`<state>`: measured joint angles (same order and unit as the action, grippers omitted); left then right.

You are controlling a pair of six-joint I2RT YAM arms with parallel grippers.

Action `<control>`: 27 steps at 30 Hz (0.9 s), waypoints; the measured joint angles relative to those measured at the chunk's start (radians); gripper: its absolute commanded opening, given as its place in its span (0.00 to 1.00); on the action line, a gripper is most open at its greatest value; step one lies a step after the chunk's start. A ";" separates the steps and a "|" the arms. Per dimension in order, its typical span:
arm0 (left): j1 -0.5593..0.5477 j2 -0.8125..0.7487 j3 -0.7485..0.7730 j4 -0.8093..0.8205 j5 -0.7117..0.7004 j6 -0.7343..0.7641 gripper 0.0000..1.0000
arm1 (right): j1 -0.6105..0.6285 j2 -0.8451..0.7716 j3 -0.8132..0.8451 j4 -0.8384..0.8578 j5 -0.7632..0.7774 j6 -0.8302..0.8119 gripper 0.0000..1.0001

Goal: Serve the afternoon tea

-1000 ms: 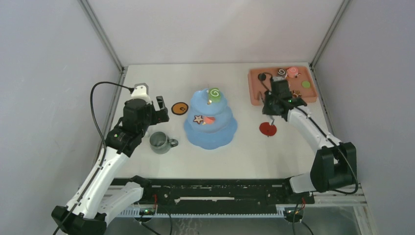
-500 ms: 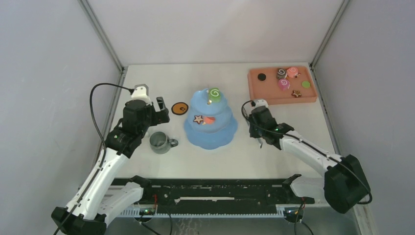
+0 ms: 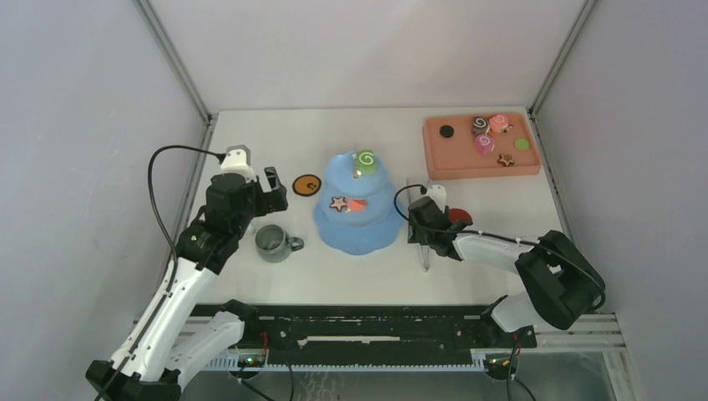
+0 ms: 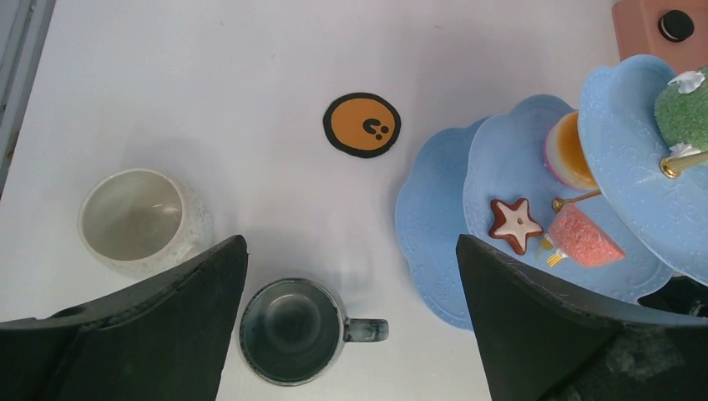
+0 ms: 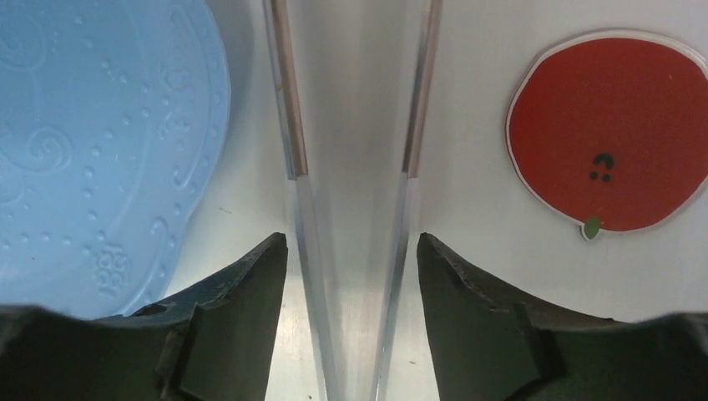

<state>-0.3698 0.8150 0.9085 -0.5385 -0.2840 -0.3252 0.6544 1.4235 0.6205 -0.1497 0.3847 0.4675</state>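
Observation:
The light blue cake stand (image 3: 359, 225) stands mid-table with a green swirl roll (image 3: 365, 158), a star cookie (image 4: 515, 224), an orange tart (image 4: 569, 154) and a pink pastry (image 4: 580, 238) on it. My left gripper (image 4: 351, 242) is open and empty, above the grey-green mug (image 4: 290, 330), with the white mug (image 4: 134, 219) to its left. In the top view that gripper (image 3: 260, 199) hides the white mug. My right gripper (image 5: 351, 238) is open, low over the table, its fingers either side of the long metal tongs (image 5: 284, 83) without touching them.
The salmon-pink tray (image 3: 434, 157) at the back right holds several pastries (image 3: 493, 125). An orange coaster (image 3: 307, 185) lies left of the stand. A red apple coaster (image 5: 614, 134) lies right of the tongs (image 3: 425, 259). The stand's bottom tier (image 5: 100, 125) is close to my right gripper (image 3: 420, 224).
My right arm brought the tongs from the pink tray leftward and down to beside the stand. My left arm barely moved.

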 measured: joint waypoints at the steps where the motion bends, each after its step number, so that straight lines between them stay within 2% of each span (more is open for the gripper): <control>1: 0.000 0.000 0.000 -0.001 0.000 0.000 1.00 | 0.001 0.006 -0.002 0.013 0.003 0.007 0.76; 3: 0.000 0.000 0.000 -0.003 0.000 0.000 1.00 | 0.002 0.009 -0.007 0.035 0.010 0.019 0.80; 8: 0.000 0.000 0.000 -0.003 0.000 0.000 1.00 | 0.003 0.009 -0.016 0.070 0.034 0.058 0.80; 11: 0.000 0.000 0.000 -0.003 0.000 0.000 1.00 | 0.008 0.018 -0.020 0.083 0.048 0.081 0.74; 16: 0.000 0.000 0.000 -0.003 0.000 0.000 1.00 | 0.039 0.060 -0.020 0.106 0.089 0.098 0.60; 19: 0.000 0.000 0.000 -0.003 0.000 0.000 1.00 | 0.057 0.070 -0.020 0.106 0.130 0.101 0.47; 24: 0.000 0.000 0.000 -0.003 0.000 0.000 1.00 | 0.072 0.076 -0.020 0.094 0.178 0.119 0.05; 25: 0.000 0.000 0.000 -0.003 0.000 0.000 1.00 | 0.071 0.074 -0.019 0.090 0.180 0.119 0.00; 27: 0.000 0.000 0.000 -0.003 0.000 0.000 1.00 | 0.061 0.061 -0.016 0.075 0.152 0.103 0.00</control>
<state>-0.3698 0.8154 0.9085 -0.5419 -0.2836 -0.3256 0.7155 1.4849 0.6048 -0.0746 0.5369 0.5709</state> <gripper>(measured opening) 0.996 0.080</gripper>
